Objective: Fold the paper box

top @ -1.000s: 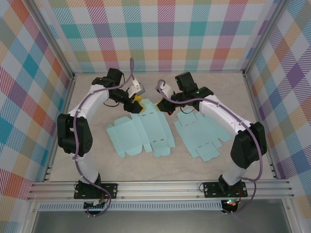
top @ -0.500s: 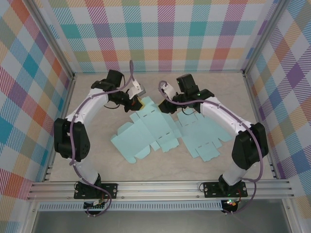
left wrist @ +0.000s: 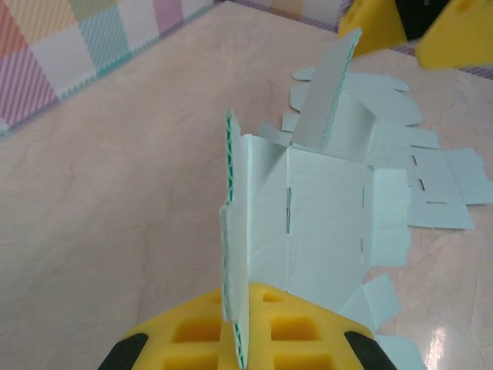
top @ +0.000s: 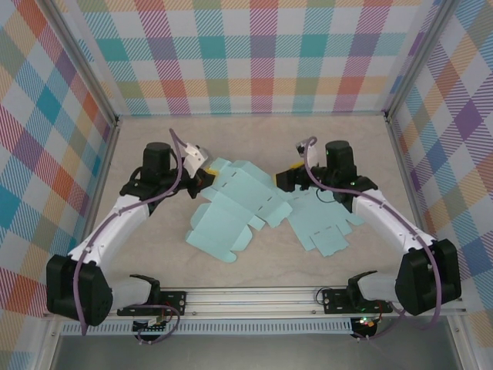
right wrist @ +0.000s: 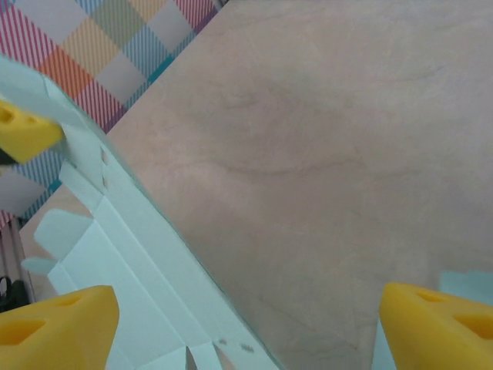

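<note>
The paper box is a pale blue flat-cut blank, partly lifted off the table in the top view. My left gripper is shut on its far left flap. In the left wrist view the yellow fingers pinch that flap edge-on at my left gripper, and the paper box stretches away with one panel standing up. My right gripper is open just off the blank's right corner. In the right wrist view my right gripper has wide-apart tips with bare table between them, and the paper box lies at the left.
A second flat blue blank lies on the table right of the held one, under the right arm. Checkered walls close the back and both sides. Bare table lies at front left.
My left gripper shut on the blank's flap and pulled it up and toward the front. My right gripper opened, let go of the blank and moved right. Both arms swung outward.
</note>
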`<state>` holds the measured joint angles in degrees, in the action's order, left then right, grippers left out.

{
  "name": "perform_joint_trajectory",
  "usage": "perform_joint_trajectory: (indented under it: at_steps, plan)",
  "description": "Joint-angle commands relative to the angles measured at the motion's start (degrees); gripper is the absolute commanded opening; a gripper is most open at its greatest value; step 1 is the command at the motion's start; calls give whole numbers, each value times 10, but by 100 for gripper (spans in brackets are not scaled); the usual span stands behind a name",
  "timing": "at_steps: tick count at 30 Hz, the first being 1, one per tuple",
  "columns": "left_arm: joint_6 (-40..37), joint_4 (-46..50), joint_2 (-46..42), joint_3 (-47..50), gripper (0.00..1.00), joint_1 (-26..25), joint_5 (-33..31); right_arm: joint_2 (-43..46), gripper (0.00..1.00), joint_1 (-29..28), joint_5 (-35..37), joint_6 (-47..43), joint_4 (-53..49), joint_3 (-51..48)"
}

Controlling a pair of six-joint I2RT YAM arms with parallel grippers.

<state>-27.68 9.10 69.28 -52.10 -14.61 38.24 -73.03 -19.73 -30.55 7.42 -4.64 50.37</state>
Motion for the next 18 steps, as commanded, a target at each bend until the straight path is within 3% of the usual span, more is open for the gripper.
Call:
perform_joint_trajectory:
  at_steps: [1,4,11,18]
  plan:
    - [41,-104,-40,36,0,-2,-15,27,90,0,-25,52,103,-55]
    - [44,-112,-55,50,0,-1,-19,41,92,2,1,73,134,-101]
    - [51,-129,-51,57,0,-2,-19,51,95,3,-15,109,217,-188]
    - [54,-139,-49,60,0,-2,-19,23,95,4,32,100,247,-210]
